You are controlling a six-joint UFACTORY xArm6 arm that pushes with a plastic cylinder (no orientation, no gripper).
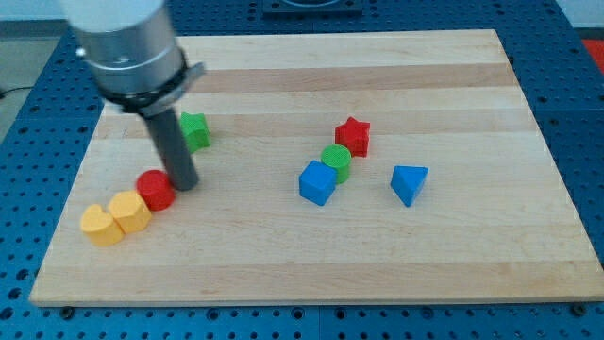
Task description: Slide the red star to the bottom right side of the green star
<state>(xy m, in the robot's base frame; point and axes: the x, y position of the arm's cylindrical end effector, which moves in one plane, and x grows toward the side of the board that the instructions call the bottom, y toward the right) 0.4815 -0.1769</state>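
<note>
at the view's far left, a yellow heart (100, 225) is seen near the bottom-left corner of the wooden surface (453, 255), pressed against a yellow hexagon (130, 211) just to its upper right. touching that, a red cylinder (156, 190) is found. my tip (184, 182) is planted right beside the red cylinder, on its right, touching or nearly so; no claw is carried, just the dark rod, so nothing is held. above the tip, partly hidden behind the rod, the green star (194, 130) is spotted. on to the middle: a blue cube (317, 182) is set low, with a green cylinder (336, 161) touching its upper right corner, and the red star (353, 137) sits against that cylinder's upper right. so the red star is placed well apart from the green star, far to its right and at about the same height. last, a blue triangle (409, 182) is noted alone, near the trio's right.
</note>
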